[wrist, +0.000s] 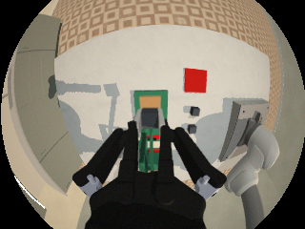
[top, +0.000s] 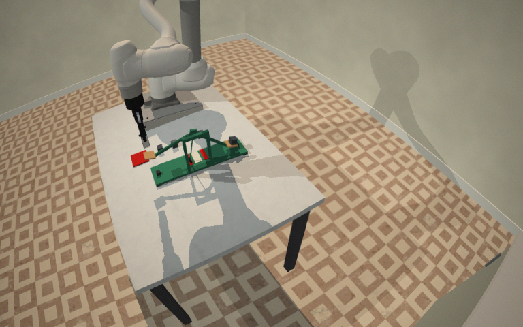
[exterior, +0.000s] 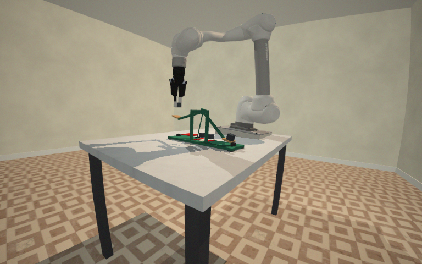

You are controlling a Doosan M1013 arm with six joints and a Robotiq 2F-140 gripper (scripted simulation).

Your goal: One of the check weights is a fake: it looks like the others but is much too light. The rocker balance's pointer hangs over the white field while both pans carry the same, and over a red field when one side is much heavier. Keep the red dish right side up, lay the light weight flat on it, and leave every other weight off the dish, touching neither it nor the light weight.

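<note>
My gripper (top: 144,139) is shut on a small grey check weight (top: 146,144) and holds it high above the table, over the raised left pan (top: 149,154) of the green rocker balance (top: 198,158). The wrist view shows the weight (wrist: 149,117) between the fingers with the tan pan (wrist: 151,101) below it. The beam is tilted. The right pan (top: 231,144) is down and carries a dark weight (top: 232,139). The flat red dish (top: 138,159) lies right side up on the table beside the left pan and is empty. The pointer seems to hang by a red field (top: 191,158).
Two more weights (top: 159,146) (top: 173,141) stand on the table behind the balance, and a fixed stop sits on the near end of its green base. The arm's base plate (top: 169,110) is at the back of the table.
</note>
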